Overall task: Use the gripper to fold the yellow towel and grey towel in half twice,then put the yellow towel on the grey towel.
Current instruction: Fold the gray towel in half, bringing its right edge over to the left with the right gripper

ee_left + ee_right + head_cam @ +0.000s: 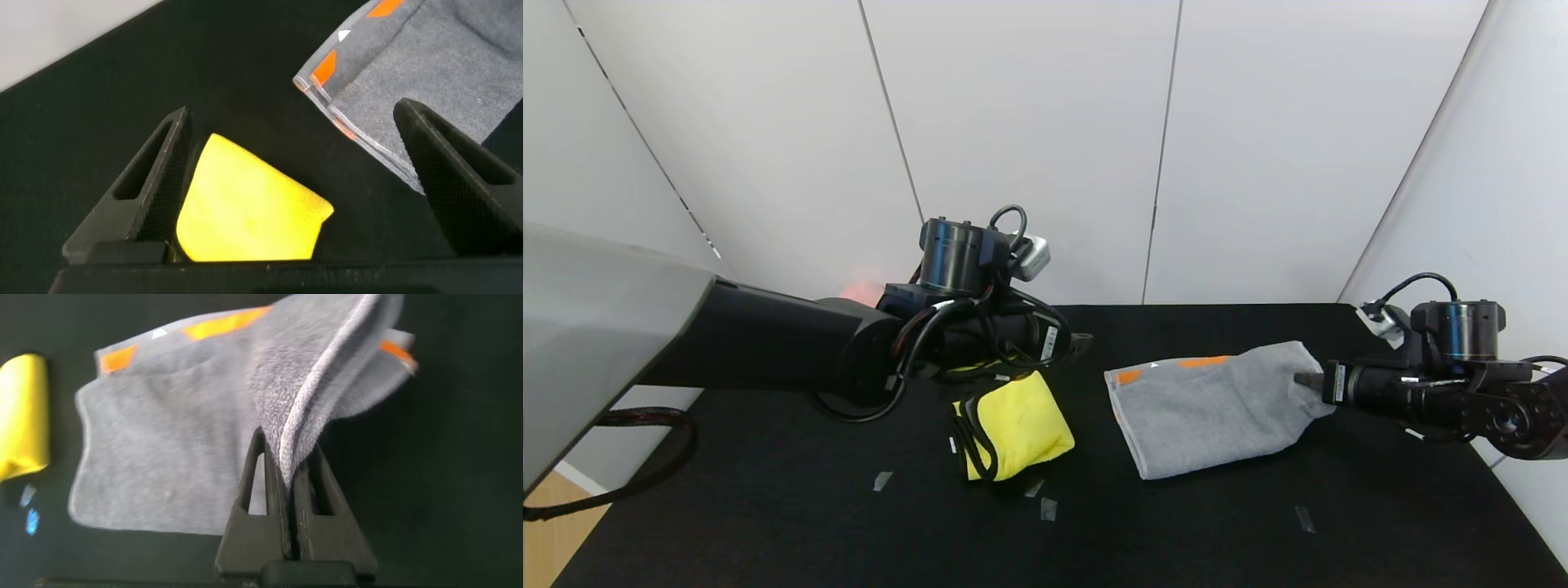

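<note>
The yellow towel lies folded small on the black table, left of centre. My left gripper hovers open well above and behind it; in the left wrist view the yellow towel shows between the spread fingers of the gripper, untouched. The grey towel lies folded right of centre, orange marks along its far edge. My right gripper is shut on its right edge and lifts that edge slightly. In the right wrist view the gripper pinches the raised fold of the grey towel.
Several small tape marks sit on the table in front of the towels. White wall panels close the back and right side. A black cable hangs from my left arm, by the table's left edge.
</note>
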`<state>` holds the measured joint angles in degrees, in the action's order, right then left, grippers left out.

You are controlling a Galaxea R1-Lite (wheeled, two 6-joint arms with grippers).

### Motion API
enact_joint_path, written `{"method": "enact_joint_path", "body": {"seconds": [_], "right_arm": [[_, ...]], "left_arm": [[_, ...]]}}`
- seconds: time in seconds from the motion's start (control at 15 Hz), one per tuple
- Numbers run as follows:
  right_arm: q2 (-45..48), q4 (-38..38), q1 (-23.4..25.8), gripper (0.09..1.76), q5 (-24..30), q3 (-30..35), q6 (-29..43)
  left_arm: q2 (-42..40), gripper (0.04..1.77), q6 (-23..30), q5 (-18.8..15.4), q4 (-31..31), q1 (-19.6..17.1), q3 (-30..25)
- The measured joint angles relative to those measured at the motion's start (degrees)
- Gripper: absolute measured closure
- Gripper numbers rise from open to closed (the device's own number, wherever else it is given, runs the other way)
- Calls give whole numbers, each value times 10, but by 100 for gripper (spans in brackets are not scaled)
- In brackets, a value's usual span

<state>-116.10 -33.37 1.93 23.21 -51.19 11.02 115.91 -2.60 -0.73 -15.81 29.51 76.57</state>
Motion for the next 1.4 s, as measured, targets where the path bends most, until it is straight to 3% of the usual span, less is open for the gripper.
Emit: {"method": "enact_joint_path", "body": {"seconds": [0.67,0.87,1.4], "right_arm": [[-1,19,-153,169,-6,-14,17],[-9,18,-189,169,-32,-23,18],[-43,17,-212,169,-41,-39,17]], "left_arm": [[-8,9,0,0,0,11,-12],[-15,9,0,0,-1,15,-16],[-23,9,0,0,-1,15,-18]]}}
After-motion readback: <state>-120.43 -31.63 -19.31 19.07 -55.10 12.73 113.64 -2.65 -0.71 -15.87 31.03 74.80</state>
